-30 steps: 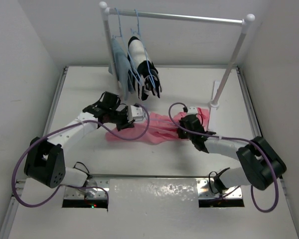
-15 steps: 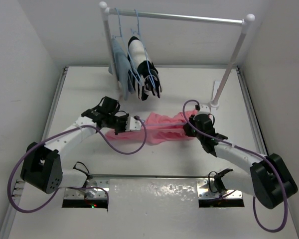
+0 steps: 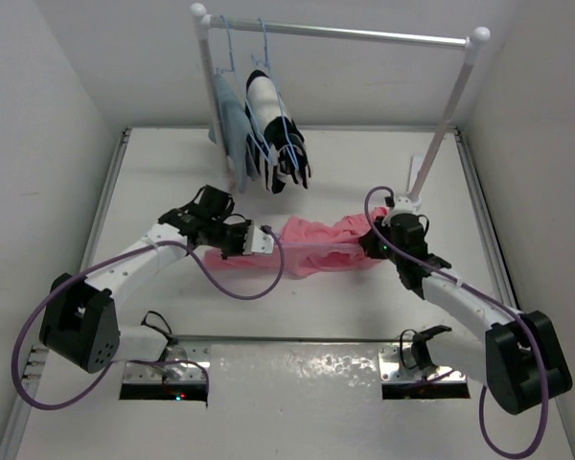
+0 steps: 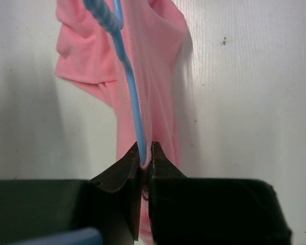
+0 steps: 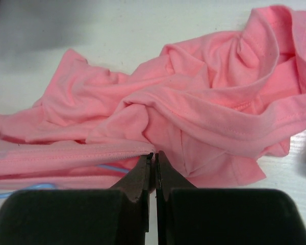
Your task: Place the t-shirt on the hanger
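Left wrist view: my left pincer (image 4: 145, 161) is pressed together, its two dark wedge-shaped tips clamped on the thin light-blue wire of the hanger (image 4: 133, 97) along with a stitched edge of the t-shirt (image 4: 160, 61). From the tips the smooth wire runs straight away over the cloth and becomes a twisted strand at the top of the view. The salmon-pink fabric is soft and thin, gathered into a narrow band with a looser fold bulging out to one side. Bare white table (image 4: 245, 102), faintly grained, lies open on both sides of the band. On the right wrist view my right pincer (image 5: 154, 157) is also squeezed together, gripping a seamed hem of the shirt. Beyond the tips the cloth heaps up in rumpled folds with double-stitched edges, and a short curve of blue wire peeks out from under the hem to the side. From above, the shirt is stretched low across the middle of the table between my two pincers, the left end pulled narrow and the right end bunched. The white tube rack (image 3: 364, 35) stands at the far edge, and the foot of one post is near my right wrist. A pale blue-grey garment (image 3: 228, 120) and a black-and-white patterned garment (image 3: 266, 105) hang at the rack's other end, behind my left arm. The rest of the rail is bare, and plain walls close in the table on both sides.
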